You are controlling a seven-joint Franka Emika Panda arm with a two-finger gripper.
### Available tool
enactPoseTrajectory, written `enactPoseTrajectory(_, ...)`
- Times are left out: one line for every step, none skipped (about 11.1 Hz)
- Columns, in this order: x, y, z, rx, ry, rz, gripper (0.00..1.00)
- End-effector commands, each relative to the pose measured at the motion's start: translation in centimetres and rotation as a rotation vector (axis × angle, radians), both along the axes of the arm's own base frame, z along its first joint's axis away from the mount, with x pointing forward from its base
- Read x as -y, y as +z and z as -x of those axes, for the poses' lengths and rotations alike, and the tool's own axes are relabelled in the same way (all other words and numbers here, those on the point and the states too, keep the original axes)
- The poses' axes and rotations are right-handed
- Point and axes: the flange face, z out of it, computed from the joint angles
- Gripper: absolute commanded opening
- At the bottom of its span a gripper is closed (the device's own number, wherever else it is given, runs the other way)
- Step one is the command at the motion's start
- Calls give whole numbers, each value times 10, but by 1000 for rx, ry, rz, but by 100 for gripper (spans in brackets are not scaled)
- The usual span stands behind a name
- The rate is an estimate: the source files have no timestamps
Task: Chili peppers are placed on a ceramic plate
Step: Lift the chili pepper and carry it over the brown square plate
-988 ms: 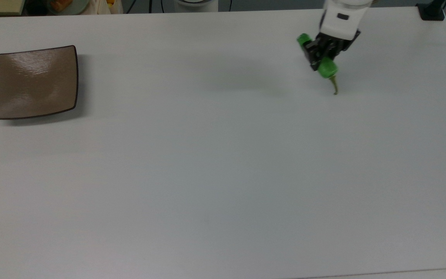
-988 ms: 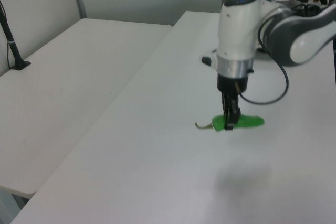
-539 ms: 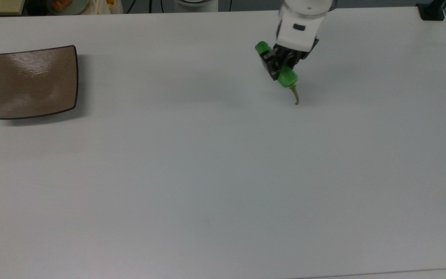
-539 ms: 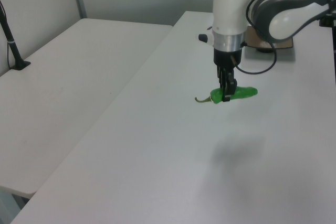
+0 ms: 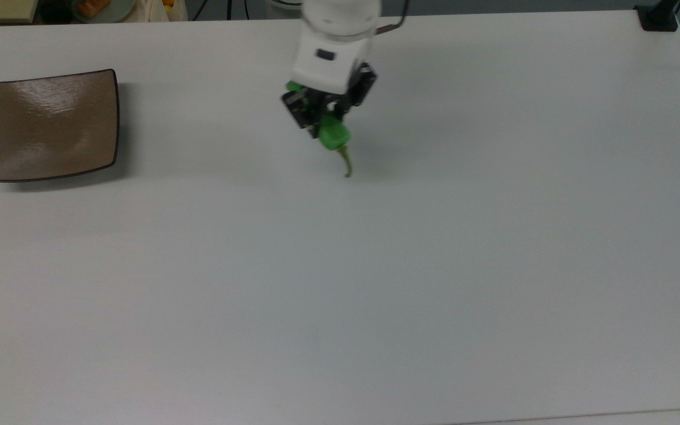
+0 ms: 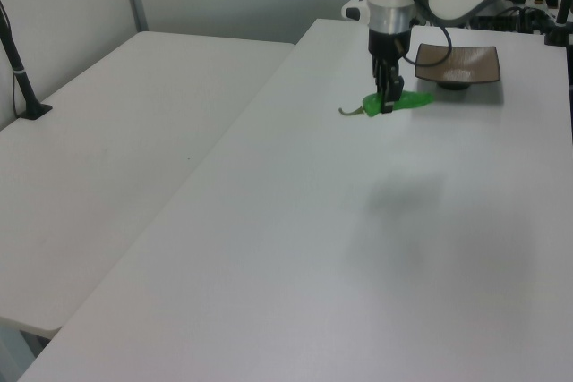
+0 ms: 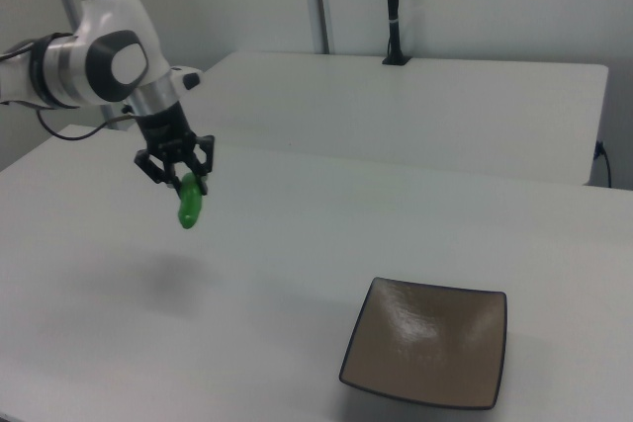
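Currently the white table (image 5: 434,265) is seen with the ceramic plate (image 5: 54,125) resting near its far-left corner in the top view. Well apart from it, the chili pepper (image 5: 333,136) is held clamped above the tabletop by the gripper (image 5: 323,115).

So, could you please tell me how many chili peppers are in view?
1. The chili pepper is held in the gripper, above the table, apart from the plate.

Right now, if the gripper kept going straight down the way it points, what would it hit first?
The bare white table. The gripper holds the green pepper in the air, the brown plate off to the top view's left; the pepper likely touches first.
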Motion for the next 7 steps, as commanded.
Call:
enactPoseTrajectory(76,5,-5,-6,19,13,18)
enactPoseTrajectory(100,7,-7,-7,13,15,18)
enactPoseTrajectory(123,7,-8,-7,4,18,18)
enactPoseTrajectory(147,7,-8,-12,-9,22,18)
enactPoseTrajectory(174,8,-7,-13,-18,27,18)
enactPoseTrajectory(200,8,-4,-17,-25,34,18)
enactPoseTrajectory(226,9,-1,-15,-32,41,18)
